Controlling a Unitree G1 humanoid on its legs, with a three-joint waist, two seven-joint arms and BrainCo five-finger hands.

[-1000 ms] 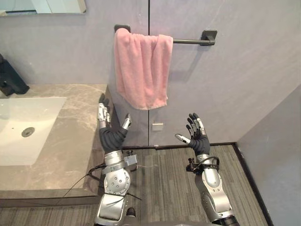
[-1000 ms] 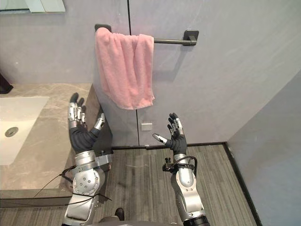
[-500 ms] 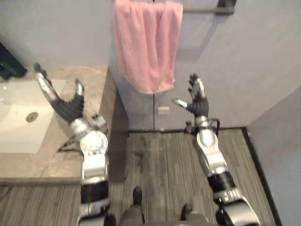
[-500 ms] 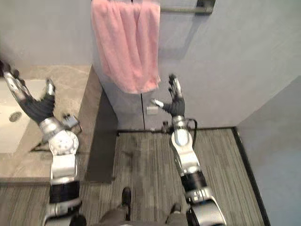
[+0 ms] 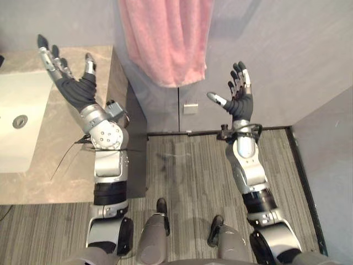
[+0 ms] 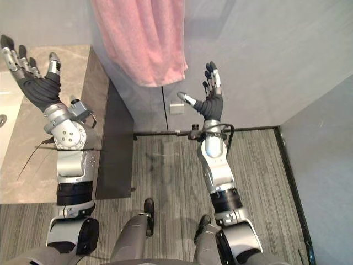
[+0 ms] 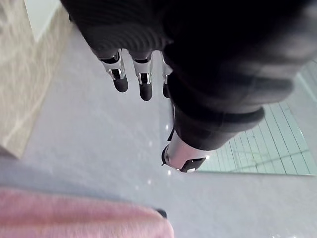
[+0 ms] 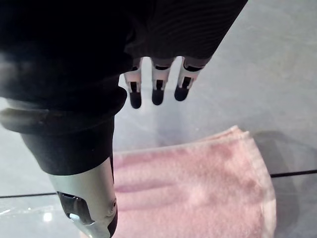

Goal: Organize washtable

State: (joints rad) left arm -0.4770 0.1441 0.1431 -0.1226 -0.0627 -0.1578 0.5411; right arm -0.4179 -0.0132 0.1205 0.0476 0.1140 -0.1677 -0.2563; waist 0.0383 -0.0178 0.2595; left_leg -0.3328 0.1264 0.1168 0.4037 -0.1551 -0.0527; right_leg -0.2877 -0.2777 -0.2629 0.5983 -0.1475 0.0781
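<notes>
Since a second ago, the left hand (image 5: 69,83) has been swung from beside the right end of the beige veined marble counter (image 5: 55,160) to a place above its far right corner, and the whole view has shifted with the camera.

Set into the counter, toward its left side, is a white rectangular basin (image 5: 22,149) with a round metal drain (image 5: 20,121); bare marble is seen along the front edge and the right edge. Beyond the right end of the counter a pink terry towel (image 5: 165,38) hangs against the grey wall (image 5: 287,49), its lower edge well above the floor.

The left hand is held up over the counter's far right corner with its fingers (image 7: 143,84) straight and spread and the thumb apart — nothing is gripped and nothing is touched. The right hand (image 5: 240,99) is raised in front of the wall, just to the right of the towel's lower edge and apart from it; its fingers (image 8: 157,87) are likewise straight, the thumb stretched toward the towel, and the palm is empty. Past those fingers, in the right wrist view, the towel's folds are seen.

A small pale wall plate (image 5: 191,108) is fixed low on the wall between the towel and the right hand. Below lies a grey striped plank floor (image 5: 182,171).
</notes>
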